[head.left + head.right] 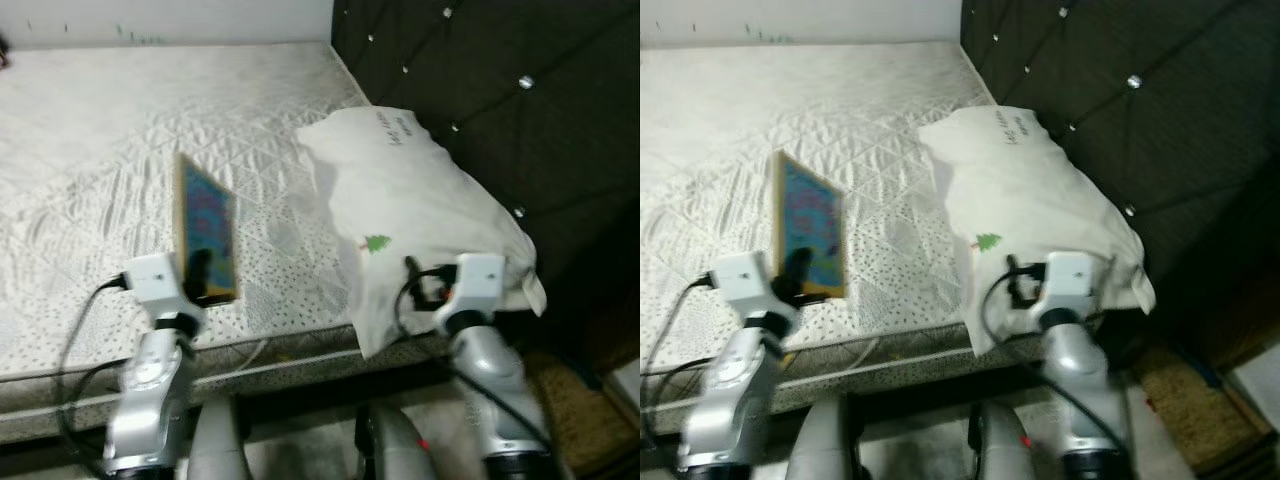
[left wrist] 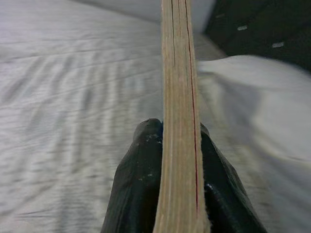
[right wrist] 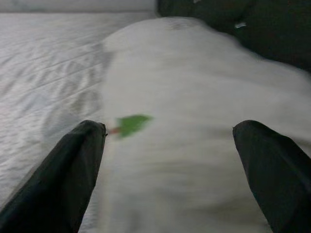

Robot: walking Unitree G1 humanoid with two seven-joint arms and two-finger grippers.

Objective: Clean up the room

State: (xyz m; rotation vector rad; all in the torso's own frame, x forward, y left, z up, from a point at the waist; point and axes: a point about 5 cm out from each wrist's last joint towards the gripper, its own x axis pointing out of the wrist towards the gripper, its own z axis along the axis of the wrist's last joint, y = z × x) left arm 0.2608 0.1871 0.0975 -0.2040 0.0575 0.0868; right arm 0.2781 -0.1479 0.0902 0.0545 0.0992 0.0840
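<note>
While both arms reach forward, the bed (image 1: 120, 140) spans the scene, its quilted white mattress dotted with dark specks near the front edge. Dark tufted headboard (image 1: 500, 110) rises at the bed's right end. White pillow (image 1: 410, 200) lies against it, with a small green tree mark and faint writing. Book (image 1: 205, 228), thin, blue patterned cover, tan edges, stands upright above the bed, left of the pillow. Left end effector (image 2: 167, 160) pinches its lower edge. Right end effector (image 3: 170, 165) is spread wide at the pillow's near end.
</note>
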